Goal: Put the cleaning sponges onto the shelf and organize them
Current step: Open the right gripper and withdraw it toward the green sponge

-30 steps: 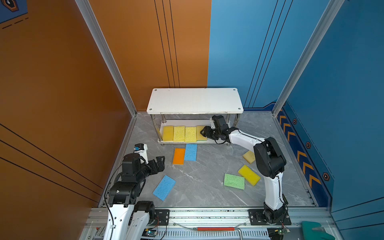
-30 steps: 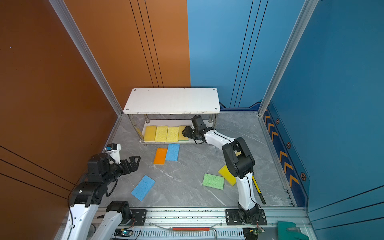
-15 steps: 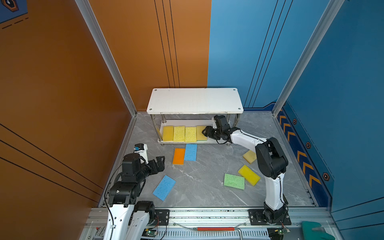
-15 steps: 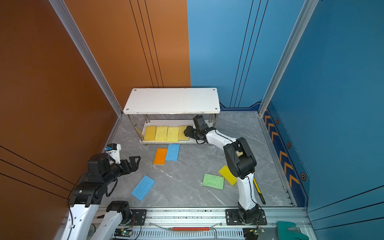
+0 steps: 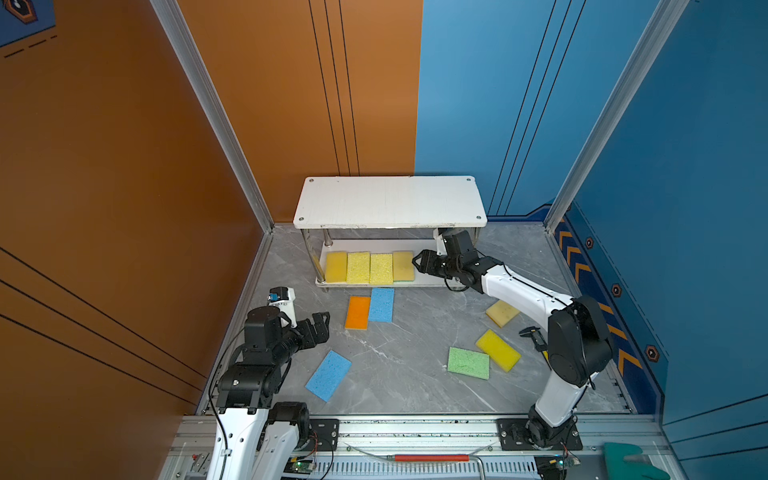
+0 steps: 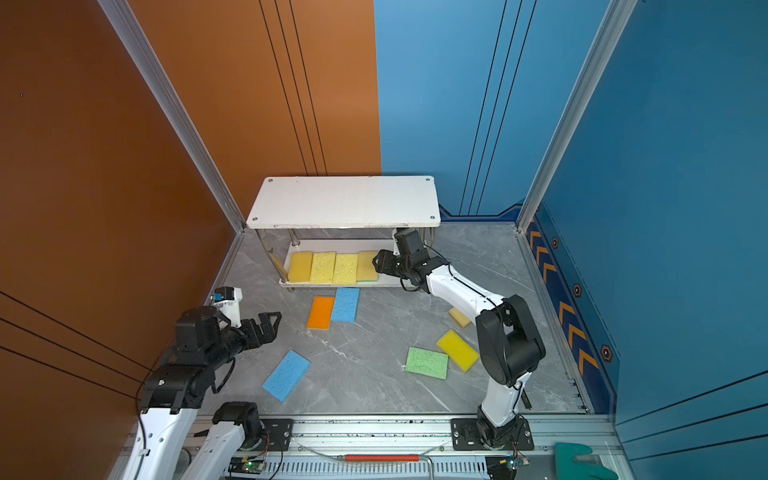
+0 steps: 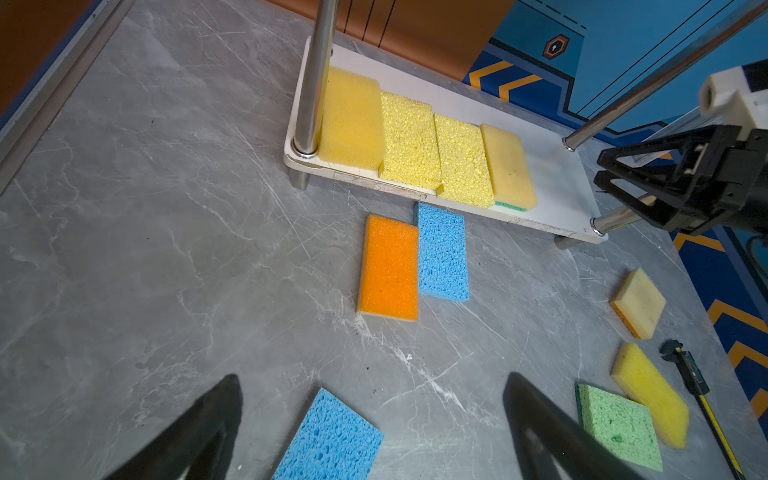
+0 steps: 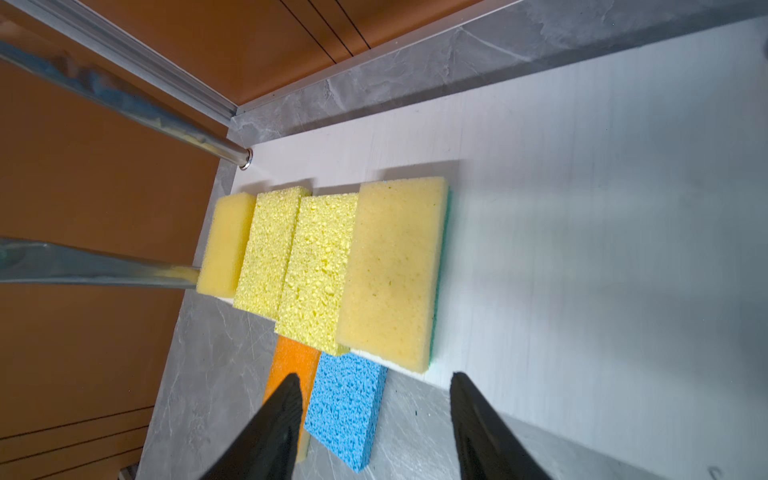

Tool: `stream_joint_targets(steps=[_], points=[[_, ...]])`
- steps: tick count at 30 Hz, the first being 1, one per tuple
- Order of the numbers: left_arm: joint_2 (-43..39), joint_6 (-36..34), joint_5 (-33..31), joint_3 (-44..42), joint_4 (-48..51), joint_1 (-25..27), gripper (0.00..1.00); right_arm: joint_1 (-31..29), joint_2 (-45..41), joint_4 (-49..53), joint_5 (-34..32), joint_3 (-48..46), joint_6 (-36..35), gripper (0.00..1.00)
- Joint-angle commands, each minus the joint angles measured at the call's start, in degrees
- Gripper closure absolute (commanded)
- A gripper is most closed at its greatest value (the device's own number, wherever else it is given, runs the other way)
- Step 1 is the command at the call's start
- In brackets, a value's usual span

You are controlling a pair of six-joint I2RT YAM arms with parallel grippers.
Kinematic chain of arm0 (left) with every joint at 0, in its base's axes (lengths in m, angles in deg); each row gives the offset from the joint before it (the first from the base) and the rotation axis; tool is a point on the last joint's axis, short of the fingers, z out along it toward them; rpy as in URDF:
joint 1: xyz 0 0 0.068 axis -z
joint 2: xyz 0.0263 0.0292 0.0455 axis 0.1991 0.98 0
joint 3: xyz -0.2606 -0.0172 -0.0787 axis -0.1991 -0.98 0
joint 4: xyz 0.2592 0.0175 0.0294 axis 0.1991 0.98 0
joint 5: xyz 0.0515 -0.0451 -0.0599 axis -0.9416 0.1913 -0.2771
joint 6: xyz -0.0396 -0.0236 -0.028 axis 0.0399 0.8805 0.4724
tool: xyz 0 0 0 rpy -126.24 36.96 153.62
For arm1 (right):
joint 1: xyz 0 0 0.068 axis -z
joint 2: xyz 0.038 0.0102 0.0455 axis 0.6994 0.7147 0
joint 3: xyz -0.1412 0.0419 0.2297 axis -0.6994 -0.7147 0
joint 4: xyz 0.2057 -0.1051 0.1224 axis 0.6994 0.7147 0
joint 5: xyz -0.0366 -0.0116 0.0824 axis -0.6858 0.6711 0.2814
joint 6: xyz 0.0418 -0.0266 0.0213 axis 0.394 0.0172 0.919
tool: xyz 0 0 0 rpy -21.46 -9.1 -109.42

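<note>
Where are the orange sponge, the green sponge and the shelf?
orange sponge (image 5: 357, 312), in a top view, middle of its top face.
green sponge (image 7: 617, 428), left wrist view, middle of its top face.
shelf (image 5: 390, 201), in a top view, bare top board.

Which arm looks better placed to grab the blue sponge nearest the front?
Left. The left gripper, open, hovers close to that blue sponge, which shows between its fingers in the left wrist view. The right gripper is away at the shelf, far from it.
</note>
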Motion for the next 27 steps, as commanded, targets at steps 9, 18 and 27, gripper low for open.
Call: stream_joint_targets(steps=[9,18,27], points=[[0.6,-0.7,2.6,-0.9,-1.0,0.7,0.02,-1.2,-18.4,15.9,4.8,-15.3,-4.2,0.32],[5.1,9.3,12.1,-2.6,-5.2,5.7,0.02,-0.9,-27.3,25.4,5.2,-25.7,-3.8,0.21],[8.3,31.2,6.1,-16.3,-27.7,30.0,0.02,1.6,-29.0,25.6,5.4,-34.0,-3.3,0.20]])
